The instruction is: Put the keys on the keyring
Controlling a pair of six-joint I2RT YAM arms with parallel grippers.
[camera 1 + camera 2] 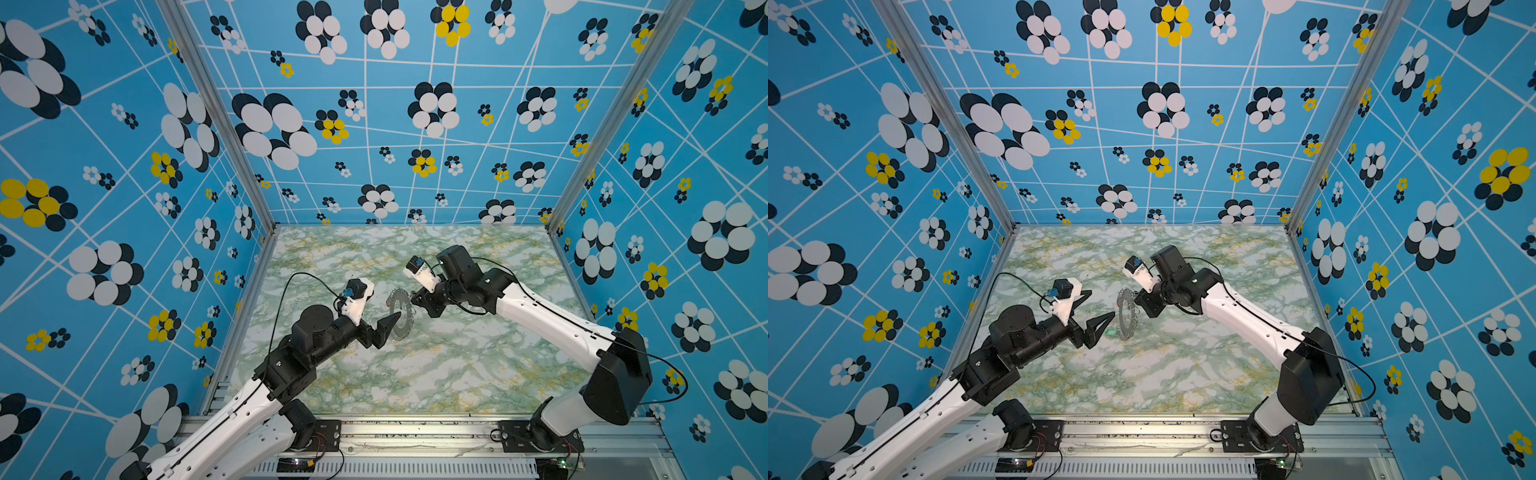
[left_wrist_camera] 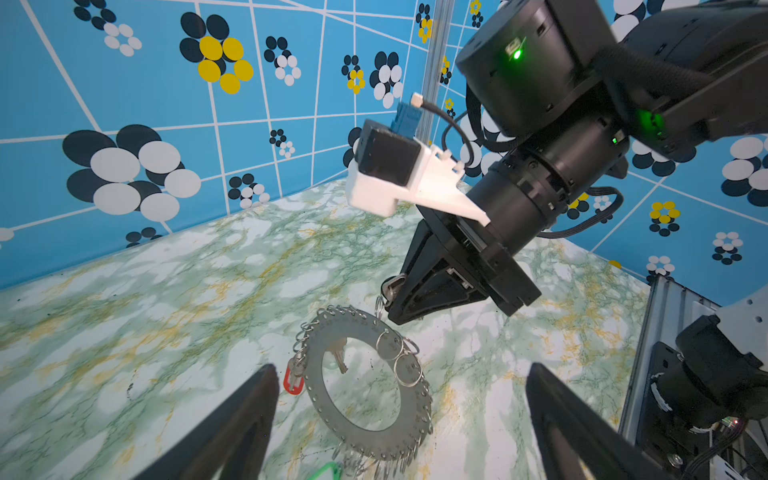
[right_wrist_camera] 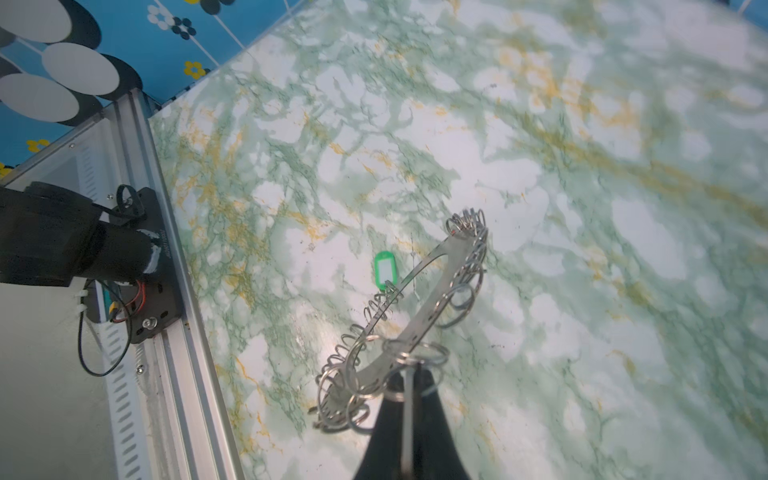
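Because the right gripper (image 2: 395,301) is clamped on a small silver key (image 2: 392,286) at its rim, the flat grey metal keyring disc (image 2: 314,390) is tilted beside the wide-open left gripper (image 1: 1101,304).

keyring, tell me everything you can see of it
The keyring is a flat grey metal disc with a wide centre hole and many small wire loops round its rim. It sits tilted: one edge rests on the marbled table, the opposite edge is held up by the right gripper, jaws shut on thin metal there, loop or key unclear. A red tag and a green tag lie at its rim.
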